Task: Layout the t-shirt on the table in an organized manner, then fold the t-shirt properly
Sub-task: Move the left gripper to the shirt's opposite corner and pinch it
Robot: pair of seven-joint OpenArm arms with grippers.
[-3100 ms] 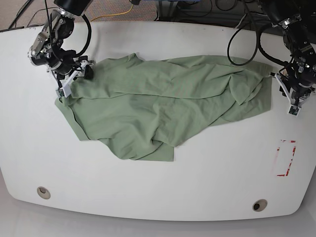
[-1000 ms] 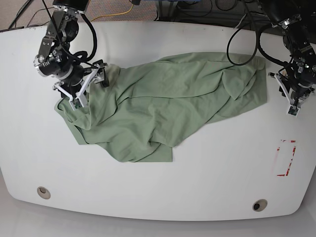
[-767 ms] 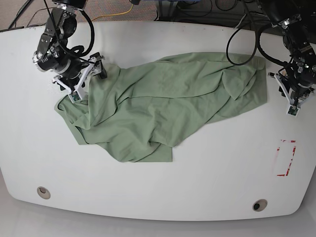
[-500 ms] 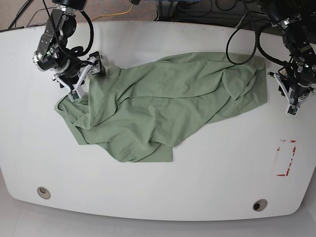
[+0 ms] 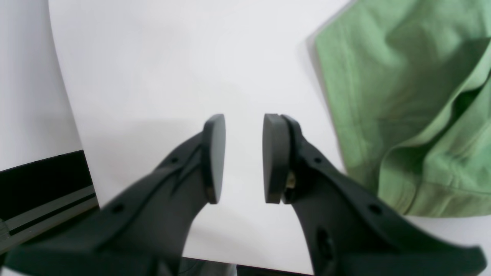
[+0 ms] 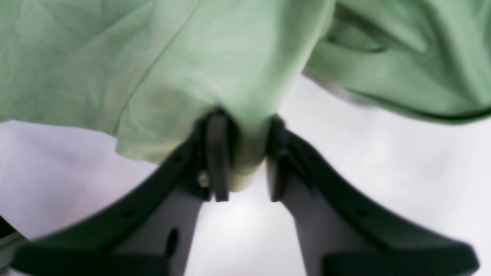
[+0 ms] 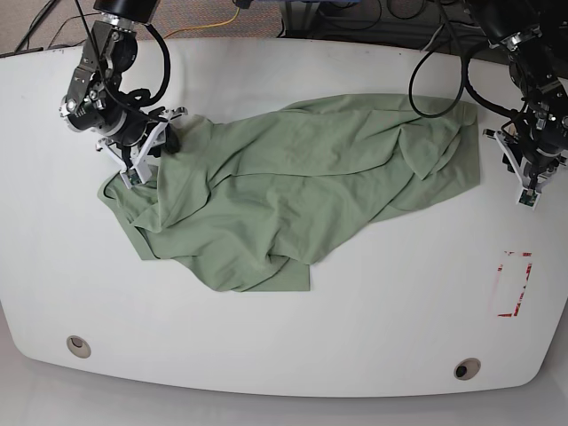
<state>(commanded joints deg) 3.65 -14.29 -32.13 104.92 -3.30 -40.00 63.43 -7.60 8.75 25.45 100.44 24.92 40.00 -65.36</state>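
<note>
Base view: glossy white table (image 7: 293, 346), cables and carpet past its far edge. The t-shirt (image 7: 293, 191) lies crumpled and wrinkled across the middle, spread from the view's left toward the right. A red tape rectangle (image 7: 513, 284) sits near the right edge; two grommet holes (image 7: 78, 345) near the front edge. Right gripper (image 7: 146, 151) at the shirt's left end, in contact with the cloth. Left gripper (image 7: 529, 173) over bare table just beside the shirt's right edge.

Left wrist view: white tabletop fills the background. Left gripper (image 5: 243, 159) released, pads parted with nothing between them; shirt edge (image 5: 406, 111) lies to the right, apart from the fingers.

Right wrist view: blurred. Right gripper (image 6: 243, 168) clenched on a bunched fold of the t-shirt (image 6: 215, 76), cloth pinched between both fingers, white table below.
</note>
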